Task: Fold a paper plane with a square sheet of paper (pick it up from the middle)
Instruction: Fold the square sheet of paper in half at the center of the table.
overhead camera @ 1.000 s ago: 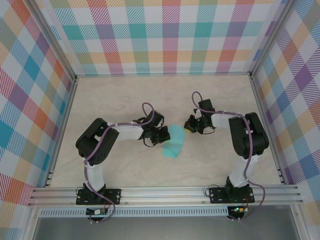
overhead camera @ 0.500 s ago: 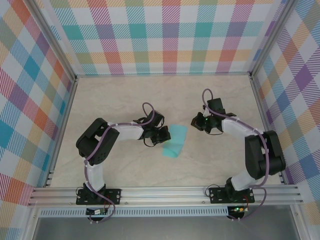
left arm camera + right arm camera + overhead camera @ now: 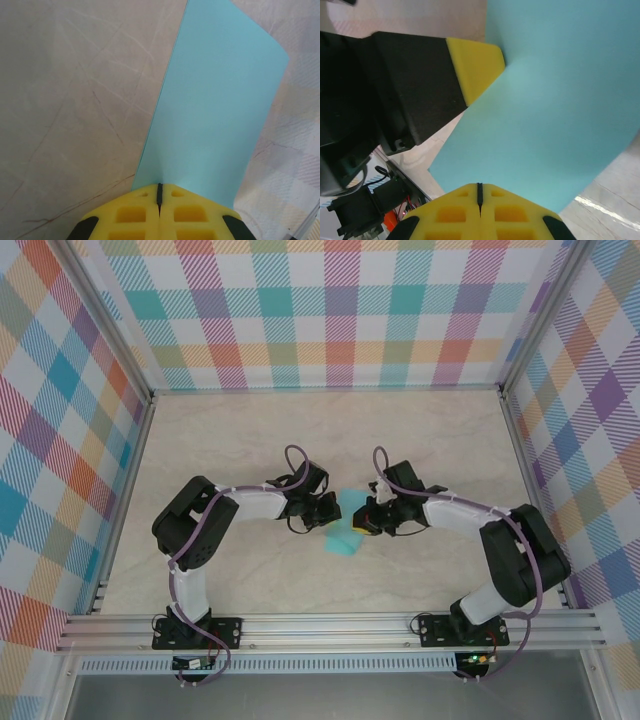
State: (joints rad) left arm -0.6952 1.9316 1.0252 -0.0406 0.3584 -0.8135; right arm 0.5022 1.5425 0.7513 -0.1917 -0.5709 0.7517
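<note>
Left claw (image 3: pixel 159 187) holds the square sheet of paper (image 3: pixel 215 115), right claw moves above it, shut and empty; edges should meet evenly, without tugging.

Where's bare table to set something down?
Free: the far strip of table under the back wall; the near strip between the turquoise sheet and the front rail. Crowded: centre, where left claw holds the sheet and right claw is over it, shut and empty.

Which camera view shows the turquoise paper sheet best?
The left wrist view: the turquoise sheet shows almost whole, with both long edges. The right wrist view cuts it off at the frame. The top view shows it small and partly covered.
</note>
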